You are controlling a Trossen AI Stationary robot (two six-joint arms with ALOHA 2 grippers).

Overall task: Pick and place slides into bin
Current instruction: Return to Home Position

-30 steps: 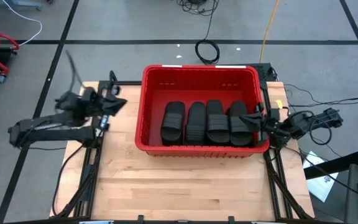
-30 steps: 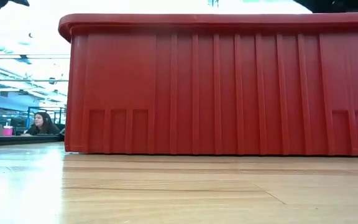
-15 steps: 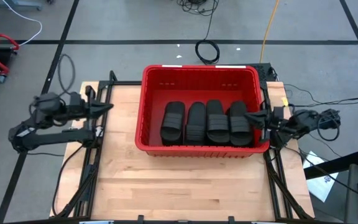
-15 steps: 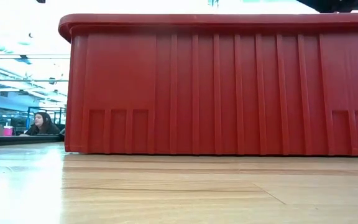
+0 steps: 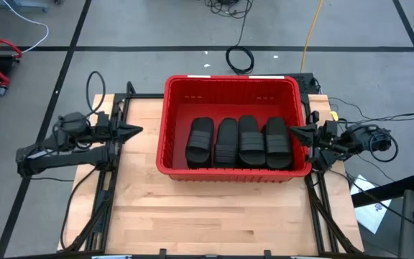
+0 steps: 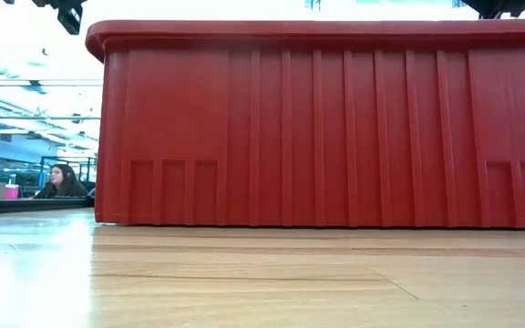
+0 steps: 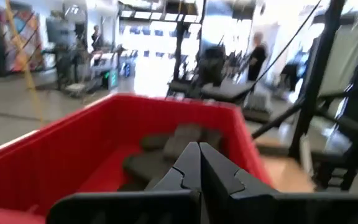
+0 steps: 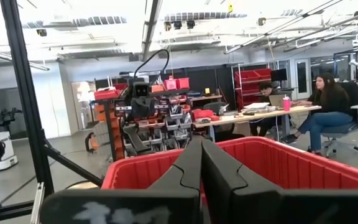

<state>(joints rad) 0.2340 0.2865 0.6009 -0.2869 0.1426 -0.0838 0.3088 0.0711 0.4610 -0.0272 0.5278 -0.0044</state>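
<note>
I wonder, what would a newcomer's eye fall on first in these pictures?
The big red bin stands out first, at the back middle of the wooden table. Inside it, black slides lie side by side in a row toward its near wall. The left gripper, shut, points at it from the table's left side, and the right gripper, shut, sits by its right rim.

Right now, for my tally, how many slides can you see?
4 slides in the bin, in a row: leftmost, left-middle, right-middle, rightmost. Others may be hidden beneath.
</note>
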